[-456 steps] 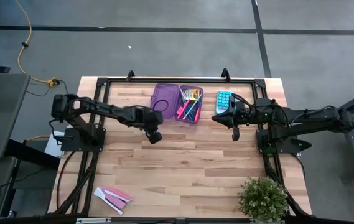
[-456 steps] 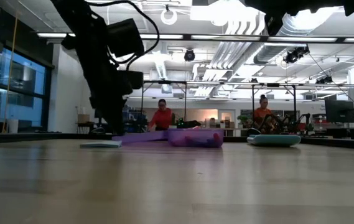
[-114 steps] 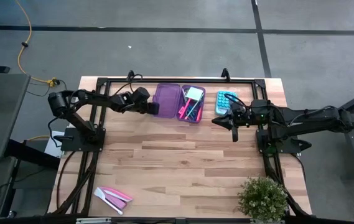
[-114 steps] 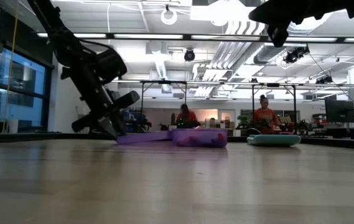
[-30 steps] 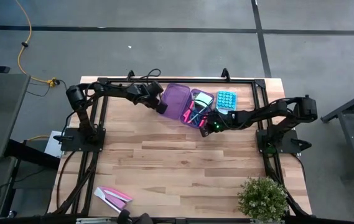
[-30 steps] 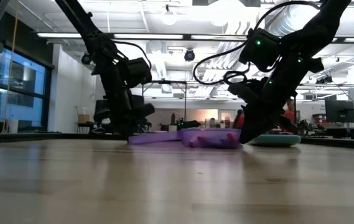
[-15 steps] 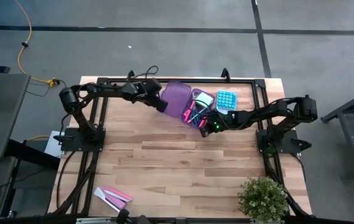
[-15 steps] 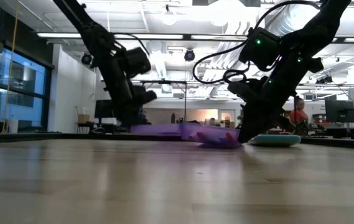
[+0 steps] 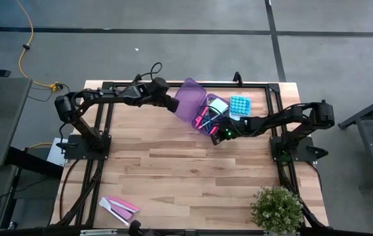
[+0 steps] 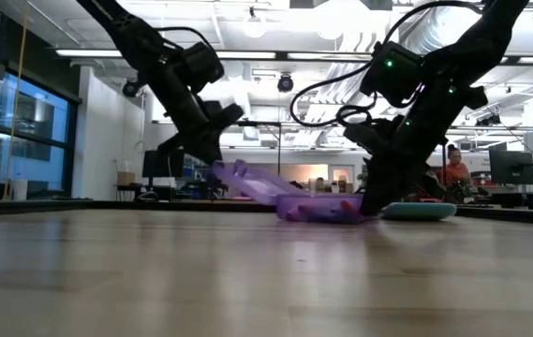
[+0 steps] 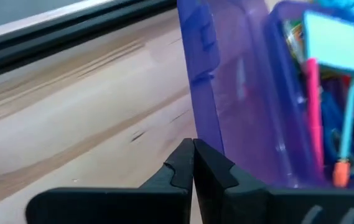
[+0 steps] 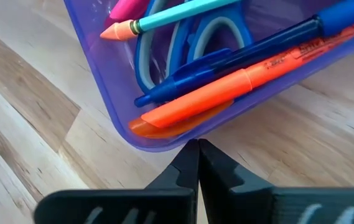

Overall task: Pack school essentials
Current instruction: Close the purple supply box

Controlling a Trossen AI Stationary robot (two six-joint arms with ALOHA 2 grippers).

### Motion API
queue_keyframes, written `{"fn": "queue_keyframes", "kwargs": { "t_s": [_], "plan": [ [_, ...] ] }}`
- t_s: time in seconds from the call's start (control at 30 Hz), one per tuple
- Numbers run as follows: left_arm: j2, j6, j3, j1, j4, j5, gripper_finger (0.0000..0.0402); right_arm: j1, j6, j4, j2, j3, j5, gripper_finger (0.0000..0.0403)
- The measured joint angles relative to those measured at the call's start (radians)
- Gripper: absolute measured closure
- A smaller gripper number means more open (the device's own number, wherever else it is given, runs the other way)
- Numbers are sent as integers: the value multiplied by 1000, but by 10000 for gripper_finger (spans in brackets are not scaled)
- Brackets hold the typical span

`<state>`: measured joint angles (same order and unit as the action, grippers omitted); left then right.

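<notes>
The pale wood-plank tabletop (image 9: 193, 170) carries a potted plant (image 9: 276, 208) at one near corner and flat pink-and-white pieces (image 9: 119, 207) at the other. At the far edge sits a translucent purple case (image 9: 207, 115) — its lid (image 9: 187, 98) tilted up, the left tool (image 9: 172, 105) closed at its edge. Inside lie a square notepad (image 9: 218, 105), blue-handled scissors (image 12: 183, 46) and an orange marker (image 12: 226, 93). The right tool (image 9: 216, 137), closed, touches the case's rounded corner. A round-buttoned calculator (image 9: 238, 105) lies just beside.
</notes>
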<state>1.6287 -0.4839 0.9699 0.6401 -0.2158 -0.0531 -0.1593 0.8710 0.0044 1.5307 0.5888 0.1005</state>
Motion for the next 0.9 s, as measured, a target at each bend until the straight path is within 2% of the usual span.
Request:
{"fn": "queue_keyframes", "kwargs": {
  "t_s": [0.27, 0.43, 0.7, 0.9],
  "plan": [
    [-1, -36, 1, -55, 78, -1, 402, 0, -41, -6, 0, 0, -5, 402],
    [3, -64, 0, -97, 109, 49, 402, -2, -103, 30, -3, 3, 13, 402],
    [15, -63, 1, -179, 182, 3, 402, 0, -207, 67, -1, 2, 30, 402],
    [89, -88, 0, -231, 245, -26, 402, 0, -267, 84, -1, 1, 28, 402]
  ]
}}
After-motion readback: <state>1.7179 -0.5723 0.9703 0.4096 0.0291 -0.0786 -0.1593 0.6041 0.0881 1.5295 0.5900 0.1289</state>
